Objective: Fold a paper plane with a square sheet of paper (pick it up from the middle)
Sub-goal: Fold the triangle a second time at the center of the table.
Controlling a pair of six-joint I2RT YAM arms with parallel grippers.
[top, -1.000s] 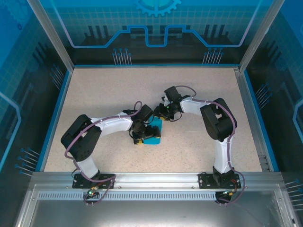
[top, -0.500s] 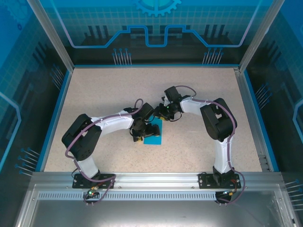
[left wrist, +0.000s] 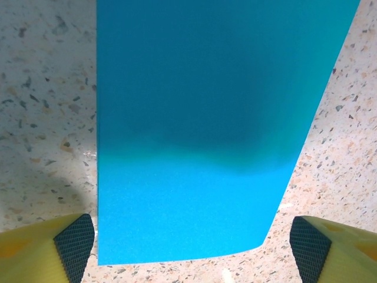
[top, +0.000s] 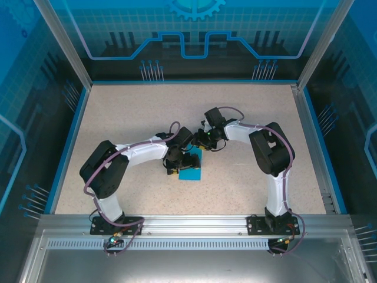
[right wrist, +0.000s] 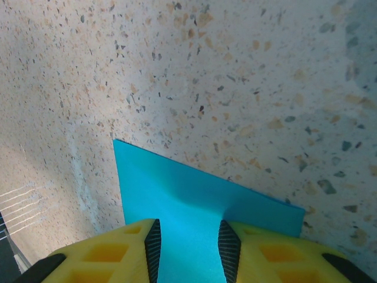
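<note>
Two grippers are placed at one small piece of blue paper point(top: 191, 170), which lies flat around the middle of the table point(top: 118, 118), a bit closer to the near edge than to the far one. The left gripper point(top: 177, 167) is held low over the paper's near part with its jaws spread wide. In its wrist view one fingertip point(left wrist: 73, 244) is seen off each side of the paper's end, so nothing is being pinched. It looks lined up to straddle the paper or press a fold.

The right gripper point(top: 201, 147) is set at the paper's far edge with its jaws only narrowly apart, and blue is seen in the gap. It's probably placed there to pin the paper against sliding, though real contact can't be confirmed. One long side is slanted, so some folding is judged done, but no dart shape yet.
</note>
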